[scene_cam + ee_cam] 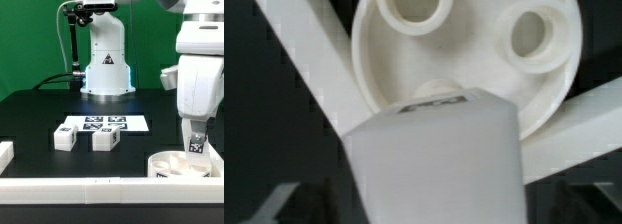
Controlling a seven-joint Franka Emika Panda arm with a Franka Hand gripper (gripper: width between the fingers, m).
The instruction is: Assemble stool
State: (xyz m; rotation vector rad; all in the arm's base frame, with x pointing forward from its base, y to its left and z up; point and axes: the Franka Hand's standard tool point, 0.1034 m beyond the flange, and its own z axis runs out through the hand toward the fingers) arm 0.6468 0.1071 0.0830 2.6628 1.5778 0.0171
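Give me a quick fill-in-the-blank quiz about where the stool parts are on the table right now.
1. Beside the marker board, ___ loose legs lie on the table.
2. The seat disc sits at the exterior view's ___ side.
3. The gripper hangs over the seat disc, with a third ___ directly beneath it.
Missing words: two; right; leg.

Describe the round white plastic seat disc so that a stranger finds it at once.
On the black table, go to the near corner on the exterior view's right. The round white plastic seat disc lies there; unlike the two blocky white legs by the marker board, it is round, with holes.
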